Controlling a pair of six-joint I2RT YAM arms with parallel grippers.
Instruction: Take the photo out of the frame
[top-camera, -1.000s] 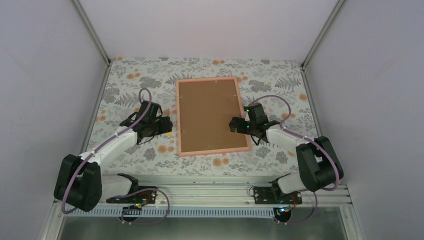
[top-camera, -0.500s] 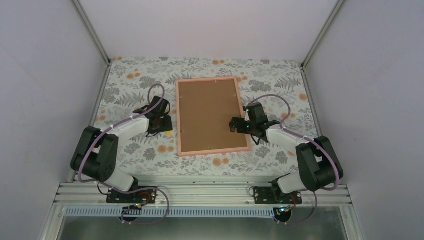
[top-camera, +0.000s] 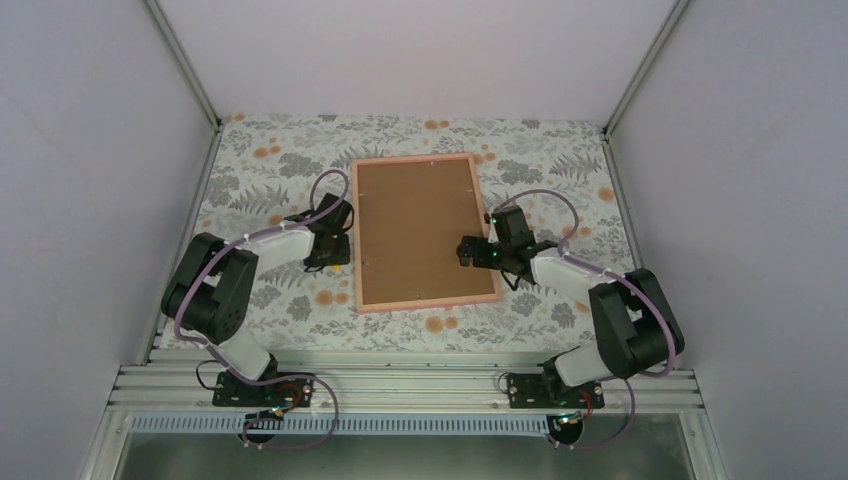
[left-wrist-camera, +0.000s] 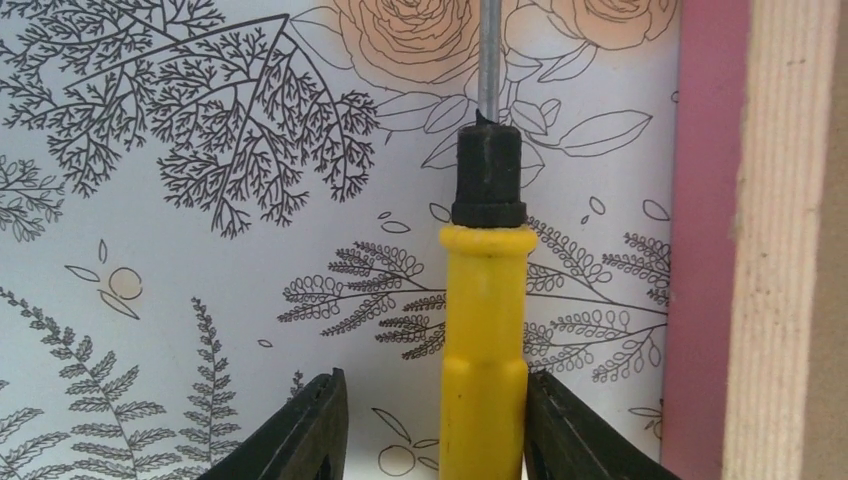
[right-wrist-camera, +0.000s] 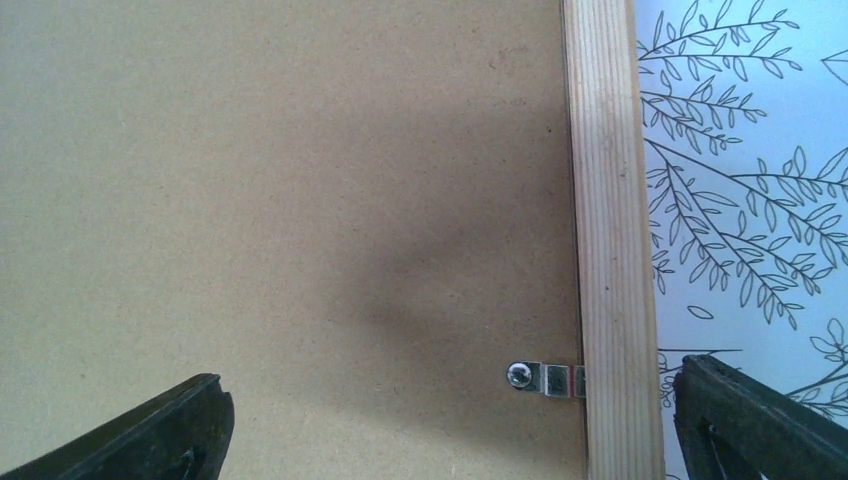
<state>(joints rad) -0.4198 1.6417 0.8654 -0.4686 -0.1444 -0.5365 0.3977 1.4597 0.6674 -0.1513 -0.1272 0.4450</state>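
— The left gripper (left-wrist-camera: 433, 405) straddles the screwdriver (left-wrist-camera: 485, 330) on the cloth (left-wrist-camera: 150, 250). Its jaws are apart: one finger seems to touch the yellow handle, and there's a gap at the other. If it squeezes off-centre, I reckon the screwdriver rolls into the frame (left-wrist-camera: 705, 250).
— And the photo?
— Inside, hidden under the backing (right-wrist-camera: 280, 200); the frame lies face down.
— The right gripper (right-wrist-camera: 450, 385)?
— Wide open over the right rail, holding nothing. One clip (right-wrist-camera: 545, 379) shows there. The others are too small to make out, and the screwdriver's tip is cut off.
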